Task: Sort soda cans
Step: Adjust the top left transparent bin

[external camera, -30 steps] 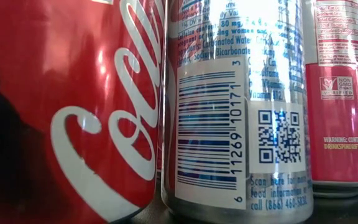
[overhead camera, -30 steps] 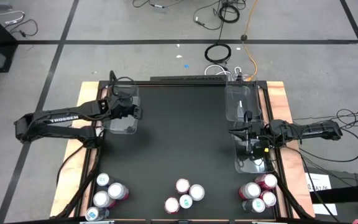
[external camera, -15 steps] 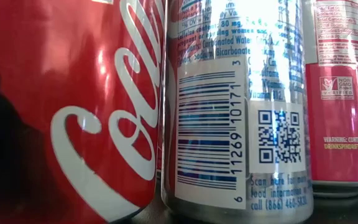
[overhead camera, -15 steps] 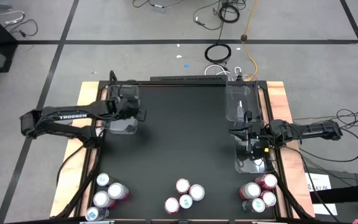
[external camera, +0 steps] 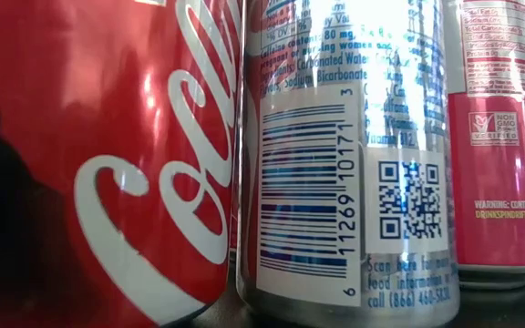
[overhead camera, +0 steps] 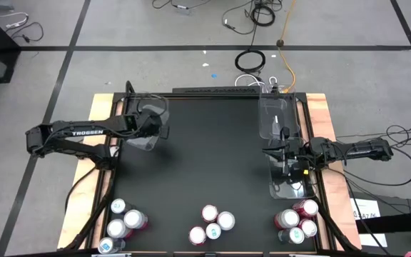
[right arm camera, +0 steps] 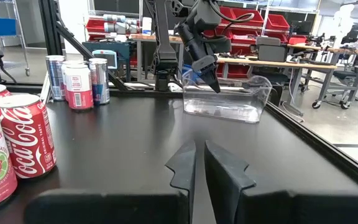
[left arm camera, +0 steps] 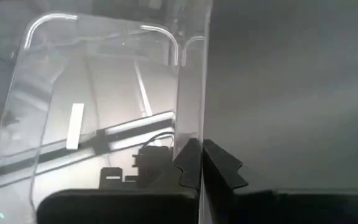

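Twelve soda cans point(overhead camera: 212, 223) standing in three groups of four along near table edge: left, middle, right. Labels readable up close in low view and right wrist view. Left gripper point(overhead camera: 164, 131) pinching clear bin point(overhead camera: 145, 135) wall, now tilted, shifted inward. Right gripper point(overhead camera: 267, 150) shut, empty, over second bin point(overhead camera: 288, 182).

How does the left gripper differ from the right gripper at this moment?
The left gripper pinches the wall of a clear bin; the right gripper holds nothing. The left gripper is at the left side of the table, the right gripper at its right side. Both are shut.
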